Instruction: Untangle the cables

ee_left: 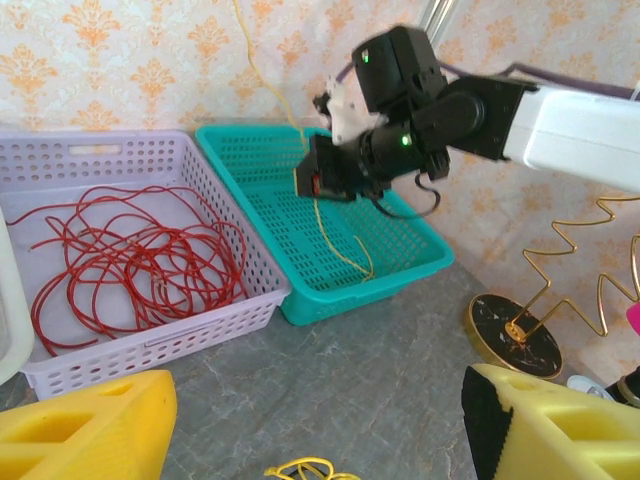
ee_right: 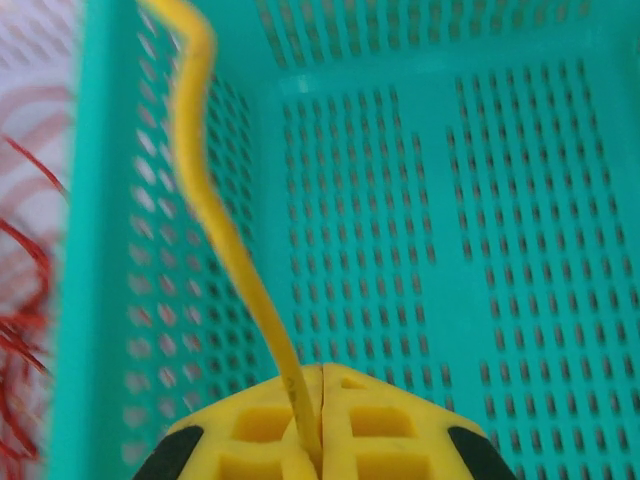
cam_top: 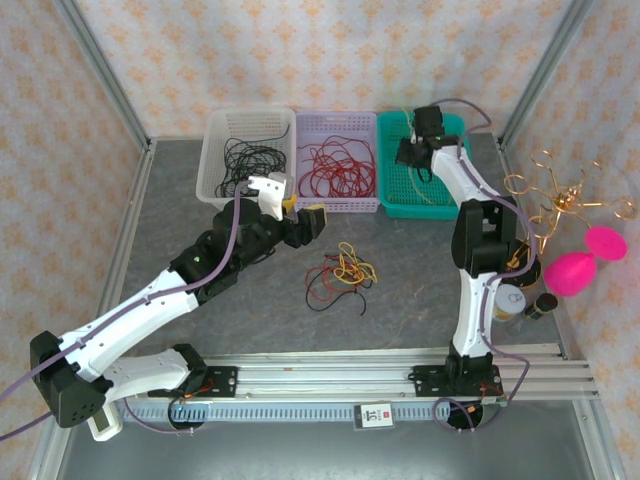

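Wallpapered cell: your right gripper (ee_right: 320,385), clamped on a yellow cable (ee_right: 215,225), hovers, teal basket (ee_right: 520,200) beneath; release likely next. Left gripper (ee_left: 315,425) gapes.

Yellow cable (ee_right: 222,235) in right end effector (ee_right: 320,388)

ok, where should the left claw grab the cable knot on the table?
Come top-down on the yellow loop at the right edge of the knot. The knot lies flat, and that loop seems to splay clear of the red and black strands. The left claw is open.
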Tool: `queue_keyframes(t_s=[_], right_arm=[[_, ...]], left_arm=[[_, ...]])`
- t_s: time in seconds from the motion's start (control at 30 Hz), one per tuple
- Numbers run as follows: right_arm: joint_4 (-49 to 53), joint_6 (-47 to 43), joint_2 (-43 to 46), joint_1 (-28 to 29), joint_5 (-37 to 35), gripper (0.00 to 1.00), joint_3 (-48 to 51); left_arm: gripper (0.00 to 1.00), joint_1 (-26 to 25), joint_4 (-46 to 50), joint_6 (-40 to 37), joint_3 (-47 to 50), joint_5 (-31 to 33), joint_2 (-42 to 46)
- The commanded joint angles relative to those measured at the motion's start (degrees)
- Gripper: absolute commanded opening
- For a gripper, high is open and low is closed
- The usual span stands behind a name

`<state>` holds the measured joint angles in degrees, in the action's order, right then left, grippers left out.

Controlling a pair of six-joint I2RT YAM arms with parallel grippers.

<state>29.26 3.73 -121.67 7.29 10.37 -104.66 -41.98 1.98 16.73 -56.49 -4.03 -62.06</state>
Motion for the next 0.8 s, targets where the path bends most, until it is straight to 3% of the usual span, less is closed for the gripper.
queue_keyframes(t_s=[0.0,0.27,0.77], right_arm=[[-5.8,-1.6,6.9,-0.4,-2.2,0.00,7.8],[-11.1,-0.7,9.3,-1.2,0.3,0.00,17.3],[-11.5,6.5,-1.7,-4.2,11.7,0.00,14.3]], left_arm=[[0.75,0.0,-2.0,0.6,0.5,0.5,-0.1],[0.75,0.0,-2.8,0.5,0.6,0.1,-1.6],[0.75,0.0,-3.7,1.6,1.6,0.6,-2.4]])
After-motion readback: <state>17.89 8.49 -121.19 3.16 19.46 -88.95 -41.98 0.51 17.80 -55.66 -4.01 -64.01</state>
